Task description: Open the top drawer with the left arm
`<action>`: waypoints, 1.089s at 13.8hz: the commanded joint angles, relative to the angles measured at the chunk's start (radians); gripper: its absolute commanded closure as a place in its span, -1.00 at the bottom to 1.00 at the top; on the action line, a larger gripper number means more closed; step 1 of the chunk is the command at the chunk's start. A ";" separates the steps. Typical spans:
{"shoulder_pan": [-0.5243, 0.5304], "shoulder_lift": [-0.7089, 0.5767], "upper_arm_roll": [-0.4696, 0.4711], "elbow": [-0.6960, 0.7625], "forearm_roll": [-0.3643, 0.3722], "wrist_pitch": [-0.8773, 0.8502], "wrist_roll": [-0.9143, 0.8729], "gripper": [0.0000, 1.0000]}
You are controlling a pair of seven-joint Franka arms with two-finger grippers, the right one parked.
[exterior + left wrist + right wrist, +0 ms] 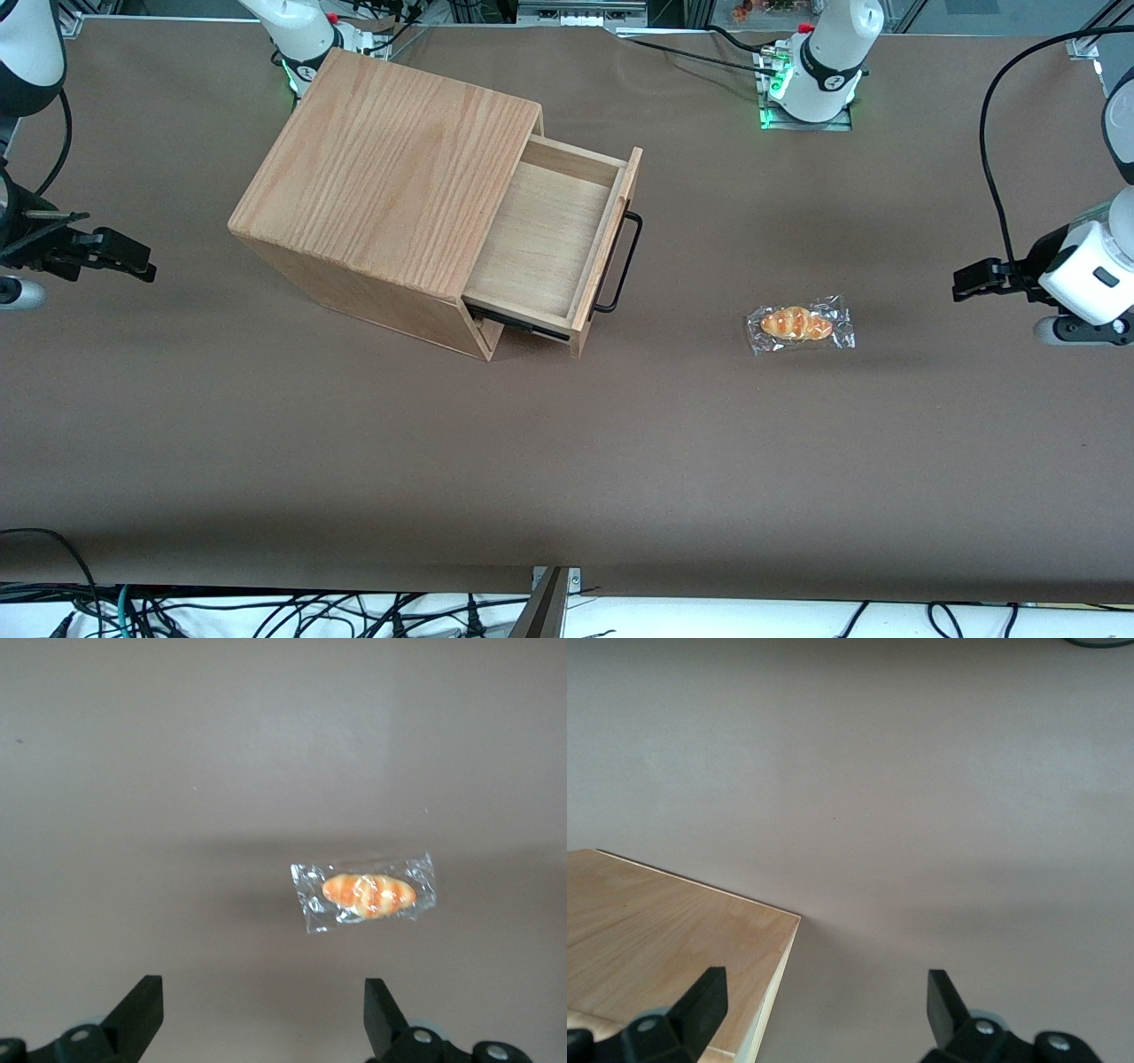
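Observation:
The top drawer (pixel 545 239) stands pulled well out of the oak-grain cabinet (pixel 381 159), and its pale plywood inside shows bare. Its thin black bar handle (pixel 620 261) is free, with nothing touching it. The left arm (pixel 1085 270) hangs at the working arm's end of the table, a long way from the drawer. Its gripper (pixel 966 285) is open and holds nothing. In the left wrist view the gripper (pixel 263 992) has its two dark fingers (pixel 142 1010) wide apart above the table.
A wrapped bread roll (pixel 799 324) lies on the brown table (pixel 567 461), between the drawer's front and the gripper; the left wrist view shows the roll (pixel 368 894) too. A corner of the cabinet top (pixel 664 939) shows in the right wrist view.

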 commanded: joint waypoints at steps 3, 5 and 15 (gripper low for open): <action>-0.006 -0.037 0.009 -0.019 -0.048 -0.057 0.042 -1.00; -0.007 -0.041 0.009 -0.017 -0.057 -0.082 0.061 -1.00; -0.012 0.000 0.008 0.075 -0.071 -0.174 0.050 -1.00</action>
